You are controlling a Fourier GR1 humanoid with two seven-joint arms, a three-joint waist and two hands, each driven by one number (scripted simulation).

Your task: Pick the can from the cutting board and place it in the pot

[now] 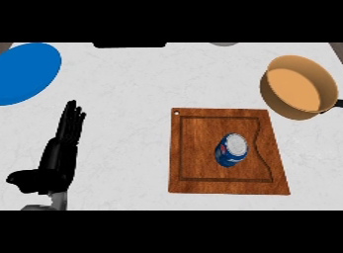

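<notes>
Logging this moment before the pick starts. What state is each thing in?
can: upright on the cutting board, untouched
pot: empty, beyond the board's far right corner
blue plate: bare, far left
left hand: open, fingers straight
right hand: not in view

The worktop [137, 79] is showing white with faint grey veining, like marble. Taking the cutting board [203, 148] as the landmark, it is showing a warm reddish-brown wood grain with a darker groove running inside its edge. On the board, the can [231, 149] is showing blue sides with touches of red and white and a pale silvery top. Beyond the board's far right corner, the pot [299, 88] is showing a tan-orange wall, a paler peach inside and a black handle. Well off the board's far left, the plate [21, 73] is showing plain bright blue. Left of the board, the left hand [57, 153] is showing black throughout, fingers [71, 118] included, above a grey forearm.
</notes>
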